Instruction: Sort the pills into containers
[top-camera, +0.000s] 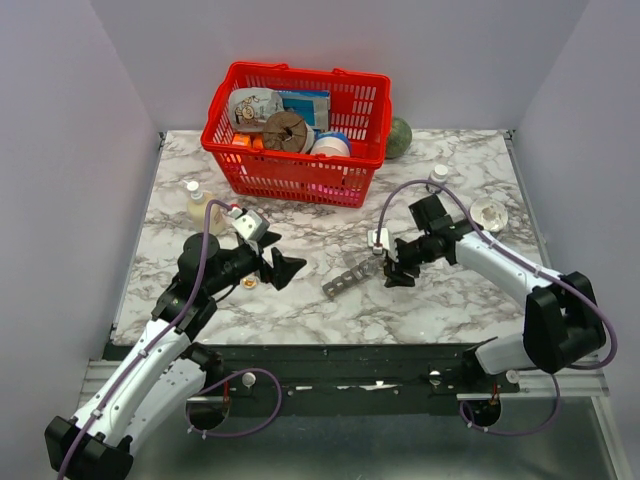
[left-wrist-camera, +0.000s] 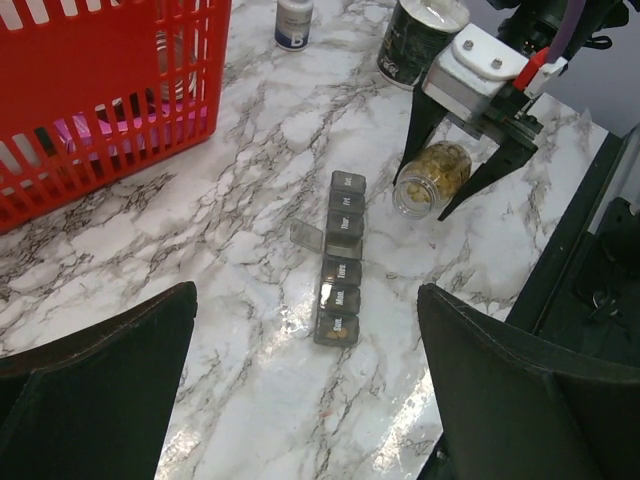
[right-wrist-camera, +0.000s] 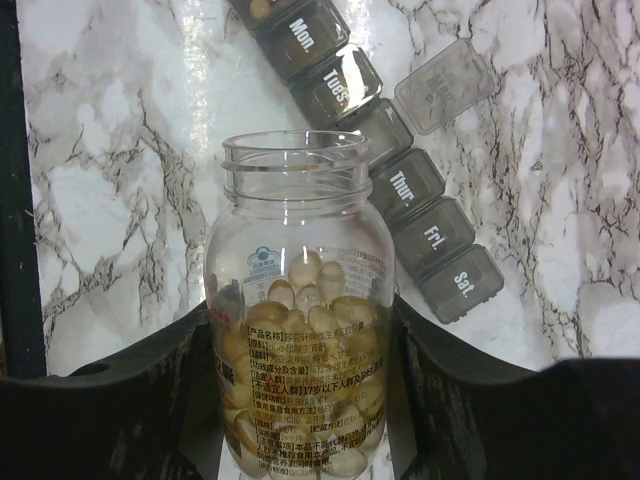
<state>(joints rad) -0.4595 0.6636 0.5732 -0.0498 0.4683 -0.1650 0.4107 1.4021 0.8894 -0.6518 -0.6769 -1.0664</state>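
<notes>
Right gripper (left-wrist-camera: 424, 197) grasps the rigid, likely slippery, uncapped softgel bottle (right-wrist-camera: 298, 330) mid-body, mouth toward the light weekday pill organizer (right-wrist-camera: 405, 185) at its one o'clock; left gripper (top-camera: 275, 255) gapes empty.

- Bright, even light is coming from above, leaving only soft shadows on the marble surface (top-camera: 300, 300).
- White glare is streaking the surface beside the containers (left-wrist-camera: 338, 262).
- Small reflections are glinting on the clear pill bottle (right-wrist-camera: 300, 300).
</notes>
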